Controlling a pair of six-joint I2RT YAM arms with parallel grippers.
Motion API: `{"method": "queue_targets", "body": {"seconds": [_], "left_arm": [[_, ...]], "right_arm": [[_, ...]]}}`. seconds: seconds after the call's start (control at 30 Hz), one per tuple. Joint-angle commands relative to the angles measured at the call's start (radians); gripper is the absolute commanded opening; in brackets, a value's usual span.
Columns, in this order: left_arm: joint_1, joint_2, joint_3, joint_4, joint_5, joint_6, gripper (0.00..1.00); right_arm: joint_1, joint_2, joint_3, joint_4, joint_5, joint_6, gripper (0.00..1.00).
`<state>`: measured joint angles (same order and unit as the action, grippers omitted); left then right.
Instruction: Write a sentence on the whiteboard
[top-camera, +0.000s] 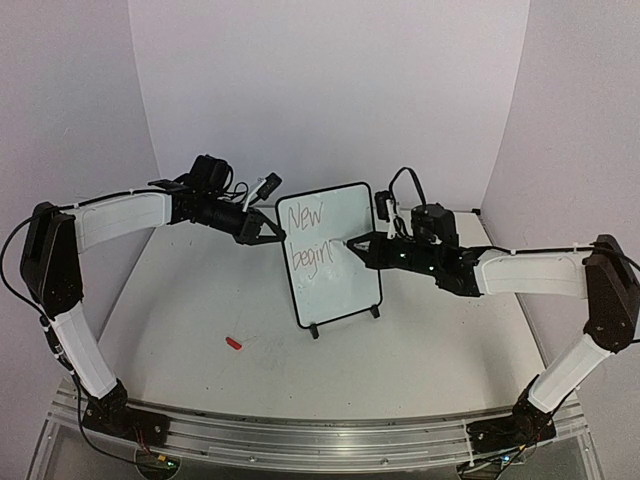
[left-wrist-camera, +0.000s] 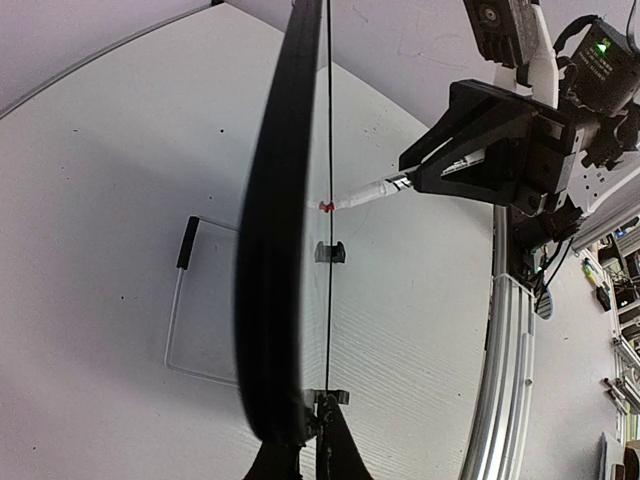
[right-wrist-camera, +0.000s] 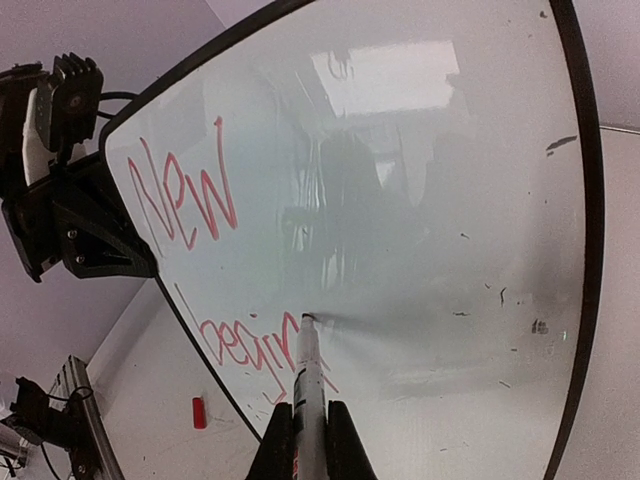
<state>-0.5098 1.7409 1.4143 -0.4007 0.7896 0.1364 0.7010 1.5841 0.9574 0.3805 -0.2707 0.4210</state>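
Observation:
The whiteboard (top-camera: 345, 215) stands upright on its two feet at the table's middle. Red marker lettering, the sentence (top-camera: 308, 235), reads "New" above "begin" on its left half (right-wrist-camera: 190, 200). My left gripper (top-camera: 279, 235) is shut on the board's left edge, which shows edge-on as a dark band (left-wrist-camera: 285, 200) rising from the gripper (left-wrist-camera: 318, 455). My right gripper (right-wrist-camera: 310, 445) is shut on a white marker (right-wrist-camera: 310, 375). The marker's tip touches the board (right-wrist-camera: 450, 200) just right of the "n". From the left wrist, the marker (left-wrist-camera: 365, 194) meets the board's face.
A small red cap (top-camera: 234, 343) lies on the table left of the board's feet and also shows low in the right wrist view (right-wrist-camera: 198, 411). A metal rail (top-camera: 320, 440) runs along the near edge. White walls enclose the back and sides.

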Motion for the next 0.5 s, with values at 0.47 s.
{"method": "queue_targets", "body": {"seconds": [0.47], "left_arm": [[-0.032, 0.005, 0.009, -0.070, -0.016, 0.044, 0.00]], "right_arm": [[-0.008, -0.017, -0.111, 0.055, 0.043, 0.049, 0.00]]}}
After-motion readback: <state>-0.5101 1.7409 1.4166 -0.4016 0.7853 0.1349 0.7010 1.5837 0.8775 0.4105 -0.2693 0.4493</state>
